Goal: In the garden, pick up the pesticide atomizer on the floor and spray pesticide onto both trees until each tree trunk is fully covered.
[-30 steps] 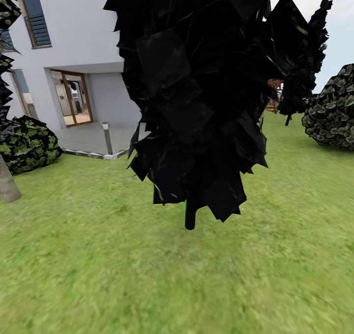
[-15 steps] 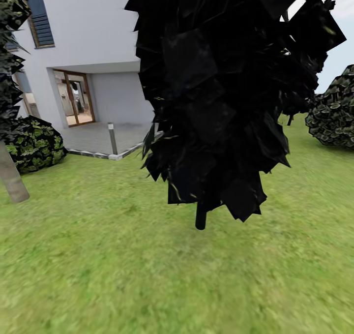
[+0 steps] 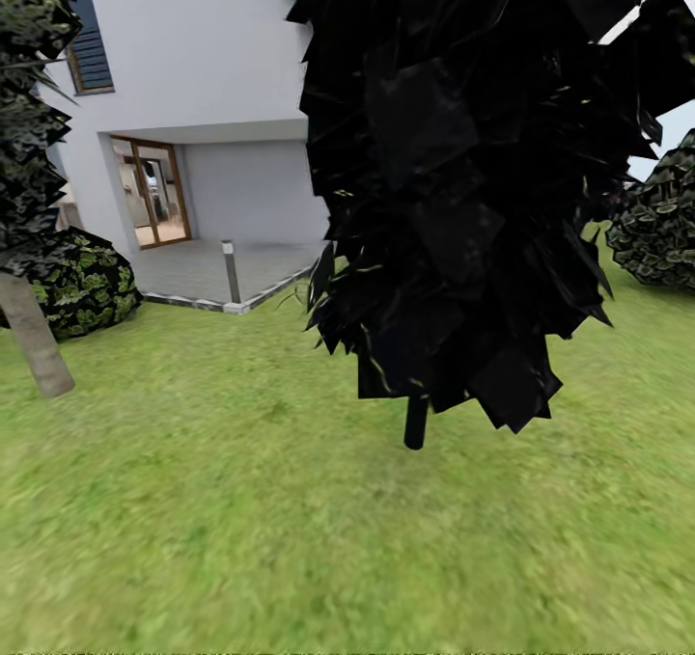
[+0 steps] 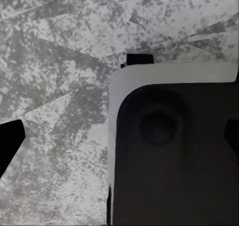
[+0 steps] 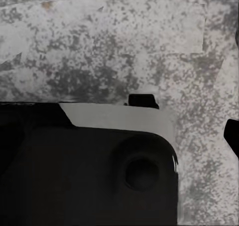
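On the grass (image 3: 241,501), a black conifer (image 3: 463,182) fills the middle while a pale trunk (image 3: 37,337) stands far left, so the robot should steer toward it; both end effectors are open and empty.

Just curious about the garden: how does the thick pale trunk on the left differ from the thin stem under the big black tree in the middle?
The pale trunk is beige-grey, thick and leans; the black tree's stem is nearly black, thin and upright. The trunk's lower part is bare, with grey-green leaves higher up, while black foliage hangs low over the stem. Both rise from the grass.
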### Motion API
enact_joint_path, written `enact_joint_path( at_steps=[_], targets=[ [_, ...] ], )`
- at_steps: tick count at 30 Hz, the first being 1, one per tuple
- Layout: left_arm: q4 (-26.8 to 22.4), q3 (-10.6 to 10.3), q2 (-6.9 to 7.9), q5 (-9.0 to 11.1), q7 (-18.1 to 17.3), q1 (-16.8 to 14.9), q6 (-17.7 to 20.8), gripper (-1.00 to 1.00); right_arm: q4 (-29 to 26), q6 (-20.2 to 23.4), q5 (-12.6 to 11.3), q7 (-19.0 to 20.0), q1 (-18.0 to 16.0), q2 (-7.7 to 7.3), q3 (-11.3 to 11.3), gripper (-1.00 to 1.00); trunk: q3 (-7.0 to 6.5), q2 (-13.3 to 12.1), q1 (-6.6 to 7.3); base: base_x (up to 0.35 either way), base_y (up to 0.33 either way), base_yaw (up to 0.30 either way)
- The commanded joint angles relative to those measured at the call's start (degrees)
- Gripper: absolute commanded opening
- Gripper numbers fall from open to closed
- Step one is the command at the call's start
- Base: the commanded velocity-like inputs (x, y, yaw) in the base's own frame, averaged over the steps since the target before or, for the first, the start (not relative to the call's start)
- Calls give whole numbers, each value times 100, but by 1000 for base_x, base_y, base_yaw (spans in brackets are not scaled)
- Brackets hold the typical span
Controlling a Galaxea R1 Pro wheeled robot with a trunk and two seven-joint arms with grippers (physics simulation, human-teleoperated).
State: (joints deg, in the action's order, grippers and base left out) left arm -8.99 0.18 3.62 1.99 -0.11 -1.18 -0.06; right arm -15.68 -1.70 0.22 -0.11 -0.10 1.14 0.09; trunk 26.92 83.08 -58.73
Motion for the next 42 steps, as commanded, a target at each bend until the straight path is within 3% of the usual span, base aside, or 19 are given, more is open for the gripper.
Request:
enact_joint_path(
  at_steps=[1, 3, 6, 10, 14, 18, 20, 23, 28, 42],
  targets=[
    [-165, 15, 53, 20, 1, -24, 2, 100, -202, 1, 1, 1, 2, 0, -1, 100, 1, 0, 0, -81, 335, 0],
    [-514, 67, 117, 74, -4, -105, 4, 100, -698, -1, 26, 2, 2, -8, -1, 100, 1, 0, 0, -81, 336, 0],
    [-813, 91, 145, 105, -6, -449, 4, 100, -1478, -17, 269, -3, 2, -36, -1, 100, 1, 0, 0, -31, 335, 0],
    [-868, 101, 154, 109, -7, -850, -1, 100, -2059, -204, 507, -6, -18, -43, -1, 100, 1, 0, 0, -8, 335, 0],
    [-908, 104, 154, 116, -7, -1202, -9, 100, -2393, -646, 591, -6, -51, -56, -5, 100, 1, 0, 0, -1, 335, 0],
    [-971, 127, 164, 117, -7, -1368, -14, 100, -2438, -976, 617, -4, -58, -142, -11, 100, 1, 0, 0, 0, 336, 0],
    [-991, 240, 171, 116, -7, -1374, -103, 100, -2346, -1086, 622, -7, -59, -205, -19, 100, 1, 0, 0, 0, 337, 0],
    [-957, 487, 175, 89, 15, -1362, -640, 100, -2161, -1158, 616, -17, -60, -286, -37, 100, 1, 0, 0, 0, 337, 67],
    [-927, 585, 187, 69, 40, -1368, -1201, 100, -2092, -1180, 607, -23, -60, -320, -51, 100, 1, 0, 0, 0, 334, 222],
    [-914, 614, 211, 105, 87, -1376, -1288, 100, -2020, -1184, 594, -24, -62, -301, -45, 100, 36, 0, 0, 7, 66, 272]
  ],
)
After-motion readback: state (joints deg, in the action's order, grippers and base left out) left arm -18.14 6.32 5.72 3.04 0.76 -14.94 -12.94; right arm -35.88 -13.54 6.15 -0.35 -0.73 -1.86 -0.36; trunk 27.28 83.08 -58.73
